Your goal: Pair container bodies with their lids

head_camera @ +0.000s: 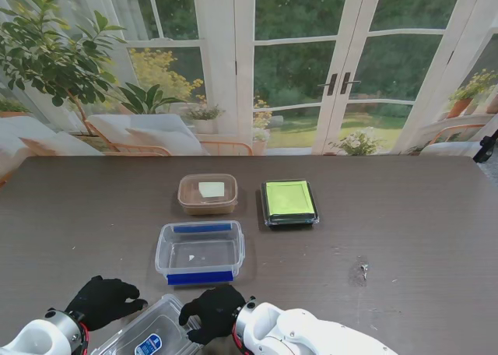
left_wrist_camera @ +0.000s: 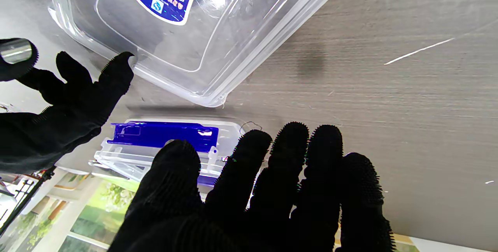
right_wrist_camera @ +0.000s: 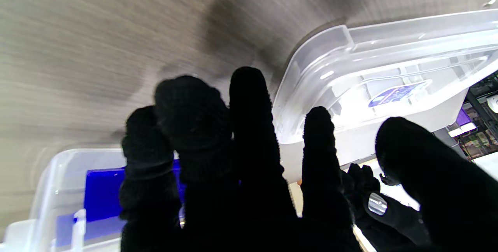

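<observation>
A clear lid (head_camera: 152, 335) with a blue label lies flat at the table's near edge, between my two black-gloved hands. My left hand (head_camera: 105, 300) hovers by its left side, fingers apart and holding nothing. My right hand (head_camera: 214, 312) is at its right corner, fingers spread, one fingertip (left_wrist_camera: 116, 69) touching the lid's (left_wrist_camera: 175, 30) rim. Just beyond stands the open clear container (head_camera: 198, 251) with blue latches. In the right wrist view the lid's corner (right_wrist_camera: 389, 88) sits beyond my right hand (right_wrist_camera: 253, 166), the blue latch (right_wrist_camera: 97, 193) to one side.
Farther from me stand a brown container (head_camera: 208, 194) with a pale square on top and a black container (head_camera: 289, 202) under a green lid. A small scrap (head_camera: 359, 271) lies on the dark wooden table (head_camera: 405, 215) at the right.
</observation>
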